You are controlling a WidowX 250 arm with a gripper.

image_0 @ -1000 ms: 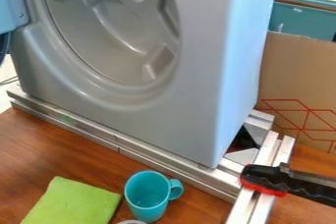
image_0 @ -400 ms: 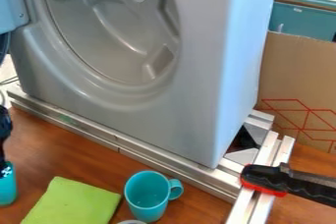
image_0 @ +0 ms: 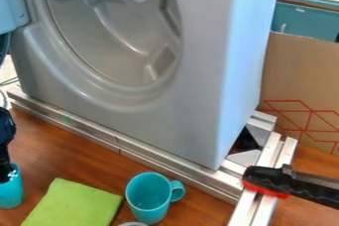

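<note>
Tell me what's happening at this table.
The robot's gripper holds a teal cup over by the left edge of the view. To the cup's right in the picture, a folded green cloth lies on the wooden table, with a teal mug upright beyond it. Behind them, a gray washing machine stands on metal rails.
</note>
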